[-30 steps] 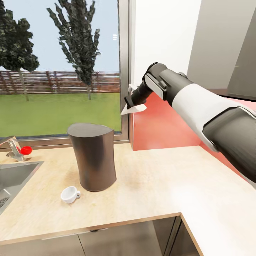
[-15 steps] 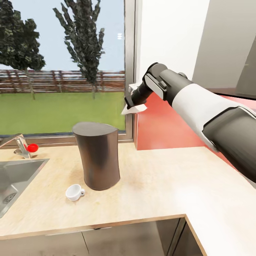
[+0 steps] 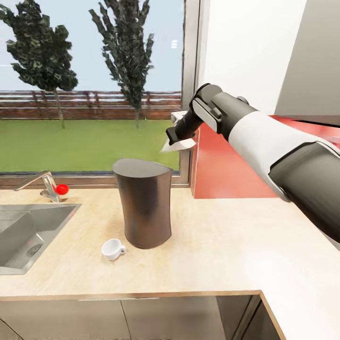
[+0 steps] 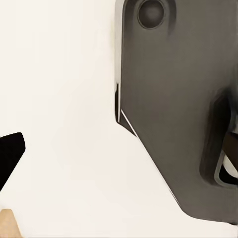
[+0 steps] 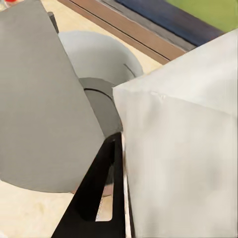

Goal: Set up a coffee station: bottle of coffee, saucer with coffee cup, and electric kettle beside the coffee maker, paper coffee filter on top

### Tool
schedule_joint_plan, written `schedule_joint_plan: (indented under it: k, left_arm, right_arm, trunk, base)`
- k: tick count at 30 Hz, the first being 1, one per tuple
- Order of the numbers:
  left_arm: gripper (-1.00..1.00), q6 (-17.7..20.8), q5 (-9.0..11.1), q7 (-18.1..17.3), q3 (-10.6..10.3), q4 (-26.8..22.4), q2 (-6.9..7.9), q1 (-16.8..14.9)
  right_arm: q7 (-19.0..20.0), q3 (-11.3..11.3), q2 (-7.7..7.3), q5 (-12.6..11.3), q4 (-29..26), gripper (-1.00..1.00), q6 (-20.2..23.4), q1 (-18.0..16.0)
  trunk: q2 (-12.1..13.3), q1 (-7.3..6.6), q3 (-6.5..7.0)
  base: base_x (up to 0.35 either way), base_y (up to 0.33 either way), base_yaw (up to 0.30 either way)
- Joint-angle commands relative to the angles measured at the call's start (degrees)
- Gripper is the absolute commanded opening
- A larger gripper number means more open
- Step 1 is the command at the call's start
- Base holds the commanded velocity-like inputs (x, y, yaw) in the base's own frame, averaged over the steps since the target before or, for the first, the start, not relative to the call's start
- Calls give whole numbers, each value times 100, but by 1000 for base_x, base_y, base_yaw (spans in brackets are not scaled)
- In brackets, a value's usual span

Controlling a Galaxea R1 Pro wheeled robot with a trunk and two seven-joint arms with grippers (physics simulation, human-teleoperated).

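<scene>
The dark grey, tapered coffee maker (image 3: 144, 208) stands on the pale countertop (image 3: 226, 245). A small white coffee cup (image 3: 112, 249) sits on the counter against its left base. My right gripper (image 3: 172, 138) hangs in the air just above and to the right of the coffee maker's top, shut on a white paper coffee filter (image 3: 178, 145). In the right wrist view the filter (image 5: 183, 148) looms large beside a black finger (image 5: 94, 198), with the coffee maker's grey top (image 5: 44, 99) below. The bottle, saucer and kettle are out of view.
A steel sink (image 3: 28, 236) and a faucet (image 3: 47, 186) with a red knob lie at the left. A window runs behind the counter and a red backsplash (image 3: 226, 165) covers the corner wall. The left wrist view faces a grey panel (image 4: 168, 99) on white.
The head camera has swung, shifting the whole picture rightward. My right gripper, still holding the filter, now sits closer to the coffee maker's top.
</scene>
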Motion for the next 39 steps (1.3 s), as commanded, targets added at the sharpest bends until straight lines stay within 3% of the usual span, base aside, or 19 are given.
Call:
schedule_joint_plan:
  k: [1,5,8,10,12,25,39]
  left_arm:
    - [100,-21,-19,-2,29,1,0,-2]
    - [100,-21,-19,-1,29,9,2,-2]
    - [100,-21,-19,0,28,10,1,-1]
    - [100,-21,-19,0,29,9,0,0]
    - [100,-21,-19,0,29,8,0,-1]
    - [100,-13,-19,-2,29,1,0,1]
    - [100,10,-19,6,29,3,0,-3]
  right_arm:
    - [21,27,0,-4,4,-100,10,-9]
    - [13,30,0,194,12,-100,10,-9]
    - [12,35,0,635,12,-100,10,-9]
    - [14,36,0,1056,11,-100,10,-9]
    - [17,36,0,1164,11,-100,10,-9]
    - [21,36,0,1239,12,-100,10,-1]
    - [21,31,0,1239,165,-100,10,16]
  trunk:
    - [-12,4,-18]
    - [-12,4,-23]
    - [-12,4,-24]
    - [-12,4,-24]
    - [-12,4,-24]
    - [-12,4,-24]
    - [-12,4,-24]
  base:
    - [0,0,189]
    - [0,0,38]
    - [0,0,9]
    - [0,0,2]
    - [0,0,0]
    - [58,0,0]
    - [28,0,169]
